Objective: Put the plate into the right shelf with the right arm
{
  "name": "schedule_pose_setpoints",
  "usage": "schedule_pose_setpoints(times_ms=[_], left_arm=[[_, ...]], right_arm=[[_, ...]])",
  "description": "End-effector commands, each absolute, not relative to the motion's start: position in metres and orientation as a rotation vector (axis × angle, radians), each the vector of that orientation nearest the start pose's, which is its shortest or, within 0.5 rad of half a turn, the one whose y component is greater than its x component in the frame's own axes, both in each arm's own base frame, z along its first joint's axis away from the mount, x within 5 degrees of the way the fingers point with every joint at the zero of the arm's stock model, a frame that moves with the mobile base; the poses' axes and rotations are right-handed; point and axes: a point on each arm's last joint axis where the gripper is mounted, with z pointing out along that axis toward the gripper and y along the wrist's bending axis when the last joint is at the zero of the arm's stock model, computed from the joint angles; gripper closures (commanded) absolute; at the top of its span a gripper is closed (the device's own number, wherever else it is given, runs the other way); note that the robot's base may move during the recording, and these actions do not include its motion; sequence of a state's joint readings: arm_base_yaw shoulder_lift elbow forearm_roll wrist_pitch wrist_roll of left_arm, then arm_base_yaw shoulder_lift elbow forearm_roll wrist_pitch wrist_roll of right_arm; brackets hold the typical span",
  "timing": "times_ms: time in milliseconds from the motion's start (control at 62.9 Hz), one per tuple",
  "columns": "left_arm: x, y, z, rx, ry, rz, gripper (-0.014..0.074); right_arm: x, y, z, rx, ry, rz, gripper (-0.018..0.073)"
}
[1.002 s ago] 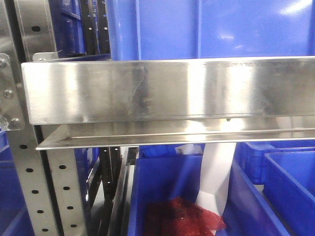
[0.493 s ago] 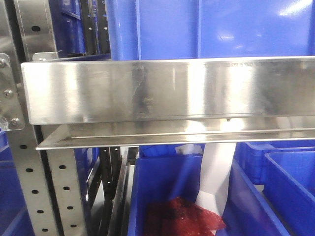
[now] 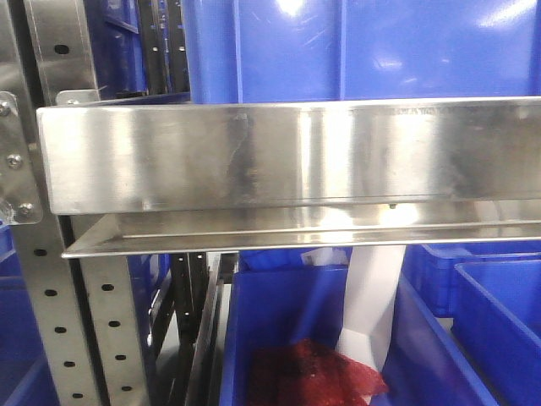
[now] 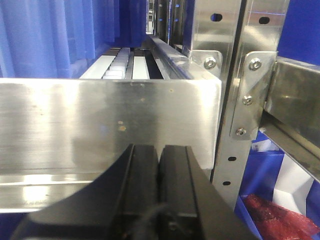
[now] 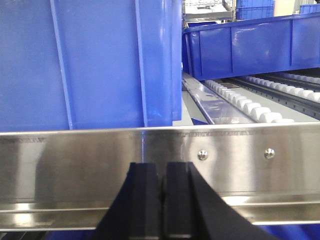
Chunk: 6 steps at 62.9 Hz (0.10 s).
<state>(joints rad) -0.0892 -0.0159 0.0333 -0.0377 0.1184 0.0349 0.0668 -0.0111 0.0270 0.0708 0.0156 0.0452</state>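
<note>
Both pincers were pressed together and empty: the right pincer faced the right shelf's steel front lip, below a blue bin, likely parked or retracted; the left pincer faced a similar lip; the plate appeared in no view

The left pincer has both black fingers pressed together, holding nothing. The right pincer likewise has its fingers closed flat against each other, empty.

No legible text, labels or numbers anywhere.
</note>
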Motion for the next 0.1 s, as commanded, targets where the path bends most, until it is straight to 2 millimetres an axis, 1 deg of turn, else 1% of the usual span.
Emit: schedule_pose_setpoints(times_ms=[0,80], left_arm=[[0.0563,-0.0052,0.1974,0.062,1.536,-0.081,0.0643],[0.0563,-0.0052,0.1974,0.062,1.536,-0.081,0.0643]], right_arm=[[0.0542,0.0029,0.2145,0.036,1.402,0.137,0.0504],[0.0542,0.0029,0.2145,0.036,1.402,0.137,0.0504]])
